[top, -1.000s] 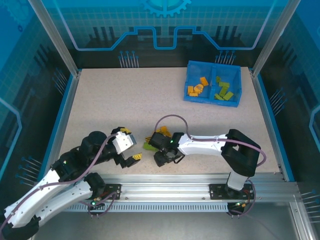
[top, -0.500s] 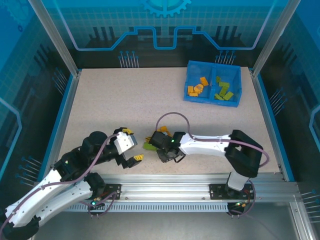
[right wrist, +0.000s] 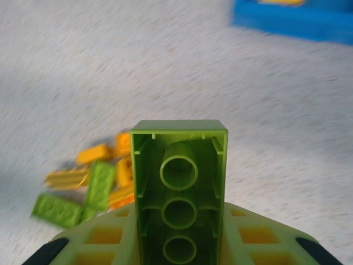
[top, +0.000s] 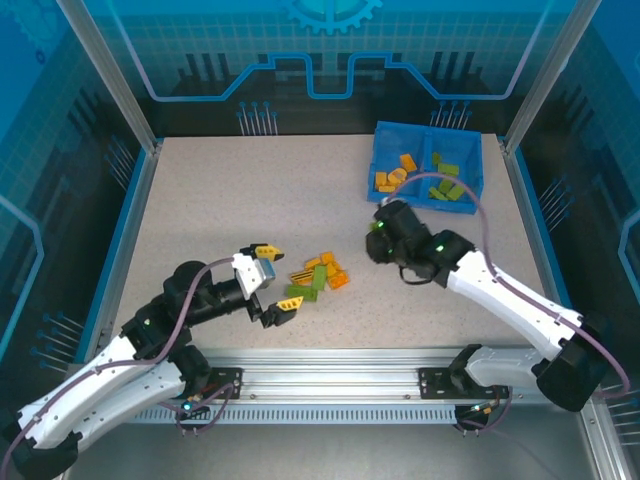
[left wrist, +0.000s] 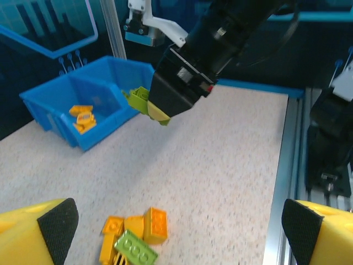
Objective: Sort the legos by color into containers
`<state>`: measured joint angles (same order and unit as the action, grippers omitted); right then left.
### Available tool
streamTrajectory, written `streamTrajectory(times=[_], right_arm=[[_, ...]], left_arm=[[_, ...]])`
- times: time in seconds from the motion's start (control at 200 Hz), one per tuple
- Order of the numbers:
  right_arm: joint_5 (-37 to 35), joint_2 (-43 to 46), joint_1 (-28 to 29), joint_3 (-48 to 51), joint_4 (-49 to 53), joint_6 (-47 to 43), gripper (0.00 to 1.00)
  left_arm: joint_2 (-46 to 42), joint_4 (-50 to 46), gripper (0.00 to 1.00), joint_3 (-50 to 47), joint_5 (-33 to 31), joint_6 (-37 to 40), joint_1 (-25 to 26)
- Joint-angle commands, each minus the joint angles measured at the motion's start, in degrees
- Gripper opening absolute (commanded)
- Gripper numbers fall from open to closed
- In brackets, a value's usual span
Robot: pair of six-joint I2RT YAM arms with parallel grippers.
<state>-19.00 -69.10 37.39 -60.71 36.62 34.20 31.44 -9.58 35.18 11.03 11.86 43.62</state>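
Right gripper (top: 380, 238) grips one green brick (right wrist: 179, 182). In the right wrist view the brick stands on end between the two pale pads (right wrist: 99, 243), with its hollow underside and three round tubes facing the camera. In the left wrist view the same brick (left wrist: 141, 99) juts from the black fingers, in front of the blue bin (left wrist: 83, 141). From above, this gripper sits near the front left corner of the blue bin (top: 430, 133).

Left gripper (top: 279, 278) is spread wide and carries nothing. Its yellow fingertips (left wrist: 52, 223) frame the lower corners of the left wrist view. It lies on the left side of the loose pile (top: 320, 275), and the near fingertip (top: 292, 303) looks just beside a green piece from above; it is high over the table and does not touch it.

The loose pile, a mix of orange and green bricks, rests on the speckled table (top: 200, 200) between the two grippers, well apart from the bin.

The bin stands at the far right of the table. Its left compartment holds orange bricks (top: 392, 175). Its right compartment holds green bricks (top: 447, 185).
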Motion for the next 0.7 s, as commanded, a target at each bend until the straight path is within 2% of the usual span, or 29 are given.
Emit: streamTrajectory(times=[0.0,0.155,0.285,0.41,0.695], right_arm=[[2.55,0.81,-8.63,-1.26,-2.3,-5.76,0.29],[7.06,-5.0,-22.41,-4.39,-7.56,-8.65,0.29],[9.45,-13.29,-30.18,-9.64,-10.63,-9.11,0.28],[10.86,-23.18,-35.05,-16.91,-11.16,-8.81,0.28],[13.24,-46.18,-40.95,-38.04,-5.65,-6.97,0.27]], left_arm=[[1.22,7.65,0.99,-0.56,2.38,-3.37,0.15],[3.37,8.53,0.99,0.4,3.22,-4.4,0.19],[4.12,7.83,0.99,1.3,3.16,-4.48,0.34],[4.15,7.32,0.99,1.46,2.48,-3.7,0.34],[4.47,3.71,0.99,2.88,-0.1,-4.55,0.55]])
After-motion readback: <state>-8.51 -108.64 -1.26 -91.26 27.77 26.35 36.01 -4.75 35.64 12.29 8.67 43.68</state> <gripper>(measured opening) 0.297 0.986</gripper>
